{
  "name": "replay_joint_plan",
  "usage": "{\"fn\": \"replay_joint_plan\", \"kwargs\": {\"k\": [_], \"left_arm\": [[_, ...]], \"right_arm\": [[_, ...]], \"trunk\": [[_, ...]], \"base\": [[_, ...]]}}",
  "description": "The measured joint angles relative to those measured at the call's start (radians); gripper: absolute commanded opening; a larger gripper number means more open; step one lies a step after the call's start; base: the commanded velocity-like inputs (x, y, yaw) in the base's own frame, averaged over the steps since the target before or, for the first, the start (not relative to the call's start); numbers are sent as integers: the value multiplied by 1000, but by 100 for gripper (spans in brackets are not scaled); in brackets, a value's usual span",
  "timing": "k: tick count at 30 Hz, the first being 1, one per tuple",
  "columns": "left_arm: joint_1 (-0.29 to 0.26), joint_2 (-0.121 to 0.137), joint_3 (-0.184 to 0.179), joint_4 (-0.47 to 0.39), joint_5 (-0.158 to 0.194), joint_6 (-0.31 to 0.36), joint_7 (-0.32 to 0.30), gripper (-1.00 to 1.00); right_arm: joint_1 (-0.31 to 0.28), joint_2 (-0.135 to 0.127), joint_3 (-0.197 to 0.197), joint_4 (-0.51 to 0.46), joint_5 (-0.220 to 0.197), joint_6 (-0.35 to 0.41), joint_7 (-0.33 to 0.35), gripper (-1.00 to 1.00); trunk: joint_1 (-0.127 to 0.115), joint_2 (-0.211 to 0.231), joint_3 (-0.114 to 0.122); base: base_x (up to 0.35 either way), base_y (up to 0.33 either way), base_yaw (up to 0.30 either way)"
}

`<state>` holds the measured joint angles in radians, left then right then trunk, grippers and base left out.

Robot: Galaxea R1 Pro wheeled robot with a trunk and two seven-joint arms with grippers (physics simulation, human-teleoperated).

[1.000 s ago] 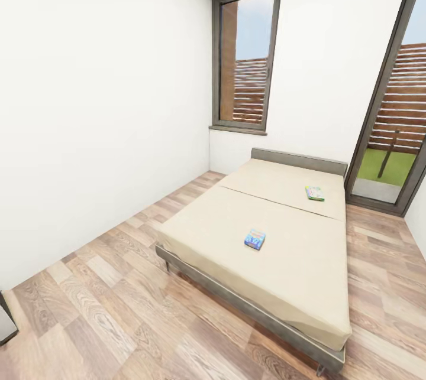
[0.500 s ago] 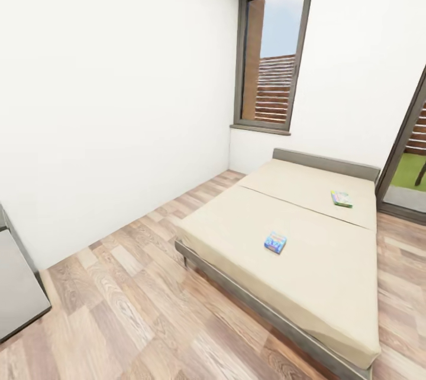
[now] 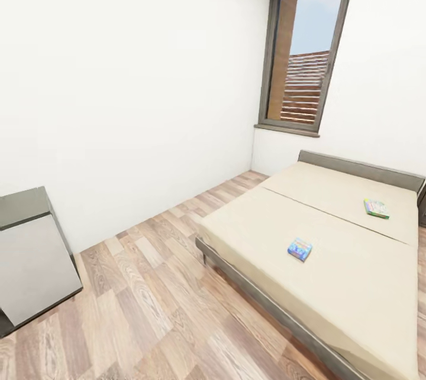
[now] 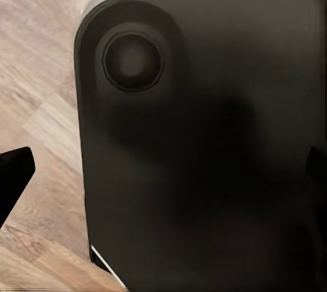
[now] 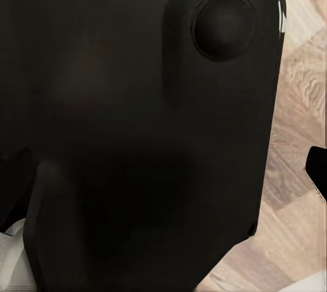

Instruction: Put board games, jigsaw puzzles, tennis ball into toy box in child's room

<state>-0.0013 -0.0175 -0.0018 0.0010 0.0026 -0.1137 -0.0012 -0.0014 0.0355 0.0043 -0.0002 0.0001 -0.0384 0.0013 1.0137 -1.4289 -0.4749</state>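
Head view: the bed [image 3: 331, 285] stands on the wood-plank floor [image 3: 148, 309]. The small blue board game [image 3: 300, 249] lies mid-mattress; the green-edged board game [image 3: 377, 208] lies past the seam, near the headboard [image 3: 361, 168]. A dark grey cabinet [image 3: 32, 256] stands against the wall.

Left wrist view: a dark robot body panel [image 4: 204, 142] above floorboards; the fingers' state cannot be told.

Right wrist view: a similar dark panel [image 5: 136, 122]; again I cannot tell.

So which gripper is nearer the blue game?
Right, probably: the game lies on the bed, ahead and rightward. Left gripper and right gripper both hang by the base, over floor.
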Motion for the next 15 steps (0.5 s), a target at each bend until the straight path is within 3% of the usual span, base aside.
{"fn": "replay_joint_plan", "kwargs": {"k": [5,15], "left_arm": [[0,0,0,0,-1,2,0,100],[0,5,5,-2,-1,3,1,100]], "right_arm": [[0,-1,-1,0,-1,0,0,100],[0,-6,-3,0,-1,-1,0,100]], "trunk": [[-19,35,14],[-58,105,45]], "base": [[0,0,133],[0,0,20]]}}
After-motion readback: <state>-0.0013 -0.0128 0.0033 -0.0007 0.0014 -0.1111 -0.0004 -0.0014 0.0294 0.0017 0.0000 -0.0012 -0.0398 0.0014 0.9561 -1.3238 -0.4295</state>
